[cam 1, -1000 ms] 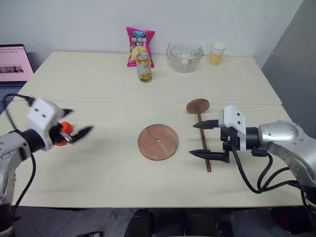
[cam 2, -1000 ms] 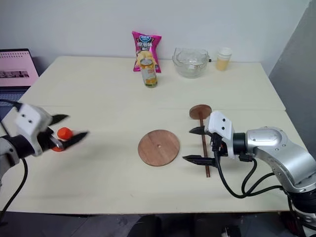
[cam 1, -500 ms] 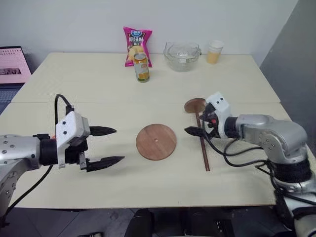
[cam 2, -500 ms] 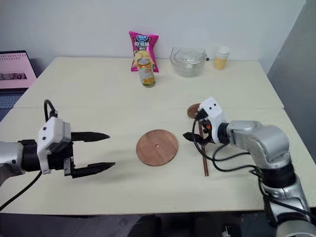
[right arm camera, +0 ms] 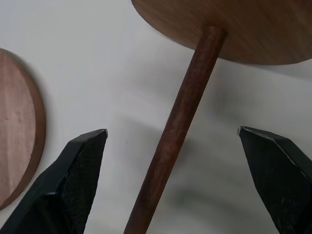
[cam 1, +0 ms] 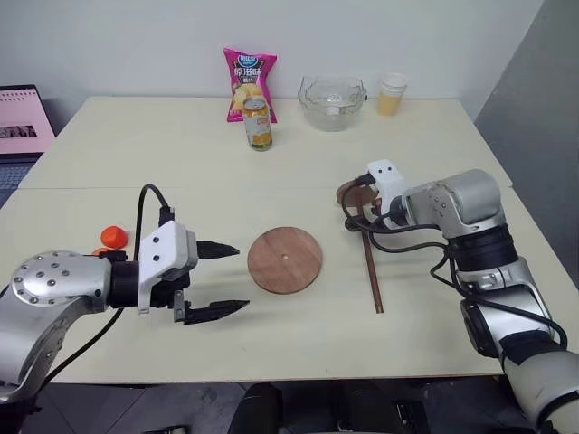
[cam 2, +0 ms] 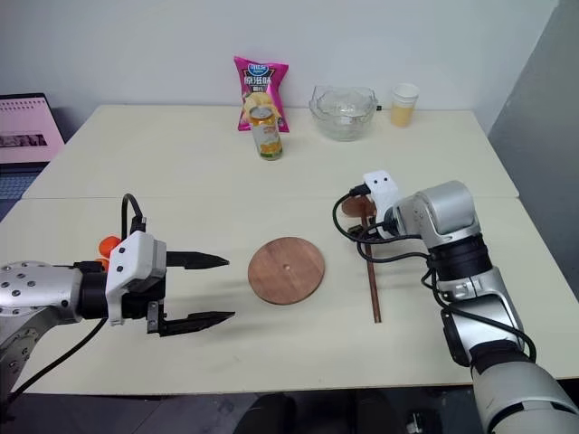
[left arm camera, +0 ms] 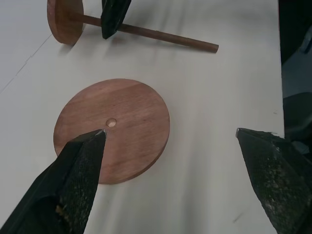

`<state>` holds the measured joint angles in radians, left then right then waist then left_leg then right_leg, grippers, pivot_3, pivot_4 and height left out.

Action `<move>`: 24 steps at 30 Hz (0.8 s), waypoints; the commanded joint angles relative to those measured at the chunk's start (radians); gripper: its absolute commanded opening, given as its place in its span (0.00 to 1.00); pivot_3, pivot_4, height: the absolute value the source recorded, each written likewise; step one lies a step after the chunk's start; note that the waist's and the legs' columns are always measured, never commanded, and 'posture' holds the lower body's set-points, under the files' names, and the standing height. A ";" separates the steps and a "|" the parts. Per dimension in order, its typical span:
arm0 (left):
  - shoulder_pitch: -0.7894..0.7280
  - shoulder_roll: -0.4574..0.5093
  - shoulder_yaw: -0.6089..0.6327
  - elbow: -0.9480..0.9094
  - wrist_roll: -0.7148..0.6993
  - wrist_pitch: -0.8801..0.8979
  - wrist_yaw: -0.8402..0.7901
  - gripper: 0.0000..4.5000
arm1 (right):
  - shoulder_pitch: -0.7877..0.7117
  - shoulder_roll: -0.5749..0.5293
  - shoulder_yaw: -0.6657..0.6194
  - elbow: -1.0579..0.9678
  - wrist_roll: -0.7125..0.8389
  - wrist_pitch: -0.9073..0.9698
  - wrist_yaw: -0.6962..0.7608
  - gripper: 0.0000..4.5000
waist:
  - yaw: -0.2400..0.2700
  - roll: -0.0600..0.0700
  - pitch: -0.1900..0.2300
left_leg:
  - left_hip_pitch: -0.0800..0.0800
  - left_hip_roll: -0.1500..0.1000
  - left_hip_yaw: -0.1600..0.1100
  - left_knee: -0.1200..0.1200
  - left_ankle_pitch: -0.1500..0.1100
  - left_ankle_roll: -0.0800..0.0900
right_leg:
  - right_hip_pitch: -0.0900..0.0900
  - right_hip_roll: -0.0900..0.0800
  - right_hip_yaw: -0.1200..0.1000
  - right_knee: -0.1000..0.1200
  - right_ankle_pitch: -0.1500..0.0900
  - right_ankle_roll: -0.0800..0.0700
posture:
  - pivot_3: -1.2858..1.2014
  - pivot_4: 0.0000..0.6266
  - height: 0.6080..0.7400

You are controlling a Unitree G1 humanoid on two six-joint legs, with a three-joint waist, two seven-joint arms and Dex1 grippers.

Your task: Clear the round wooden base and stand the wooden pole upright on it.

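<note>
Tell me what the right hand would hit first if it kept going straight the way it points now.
Most likely the wooden pole. In the right wrist view its rod runs between the open fingers of the right hand, near the small disc end, with the table underneath. How far off the rod is remains unclear.

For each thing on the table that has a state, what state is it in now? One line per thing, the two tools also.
round wooden base: flat on the table, nothing on it.
wooden pole: lying flat, not on the base.
left tool: open, empty, beside the base.
right tool: open, empty, straddling the pole near its disc end.
glass bowl: upright.
can: standing upright.
chip bag: standing upright.
cup: upright.
</note>
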<state>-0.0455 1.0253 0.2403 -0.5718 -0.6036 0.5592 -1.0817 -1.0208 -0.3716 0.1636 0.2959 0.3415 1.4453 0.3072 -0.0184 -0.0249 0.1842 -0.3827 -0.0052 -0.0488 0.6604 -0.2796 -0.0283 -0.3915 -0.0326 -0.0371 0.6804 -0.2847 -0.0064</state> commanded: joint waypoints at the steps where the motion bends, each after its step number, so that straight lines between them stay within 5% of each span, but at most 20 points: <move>1: -0.017 -0.006 -0.010 -0.035 0.006 -0.015 0.017 1.00 | -0.051 0.018 -0.013 0.063 -0.022 -0.013 0.007 0.92 | -0.002 0.000 0.000 | 0.000 0.000 0.000 0.000 0.000 0.000 | 0.000 0.000 0.000 0.000 0.000 0.000 | 0.52 0.24 1.00; 17: -0.051 -0.001 -0.049 -0.035 0.007 -0.012 0.025 1.00 | -0.109 0.105 -0.207 0.159 -0.045 0.074 -0.051 0.11 | -0.008 0.000 0.000 | 0.000 0.000 0.000 0.000 0.000 0.000 | -0.001 0.000 0.000 0.000 0.000 0.000 | 0.52 0.24 1.00; 24: -0.067 0.011 -0.046 -0.005 0.011 -0.010 0.004 1.00 | -0.132 0.133 -0.329 0.116 -0.040 0.101 -0.088 0.05 | -0.009 0.001 0.001 | -0.001 0.000 0.000 0.000 0.000 0.000 | -0.002 0.000 0.000 0.000 0.000 0.000 | 0.52 0.24 1.00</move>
<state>-0.0966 1.0229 0.1833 -0.5773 -0.5929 0.5596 -1.0683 -1.1174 -0.2415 -0.1232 0.4604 0.2957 1.5365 0.2310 -0.0270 -0.0241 0.1847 -0.3836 -0.0050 -0.0486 0.6599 -0.2797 -0.0281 -0.3932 -0.0321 -0.0368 0.6809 -0.2847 -0.0064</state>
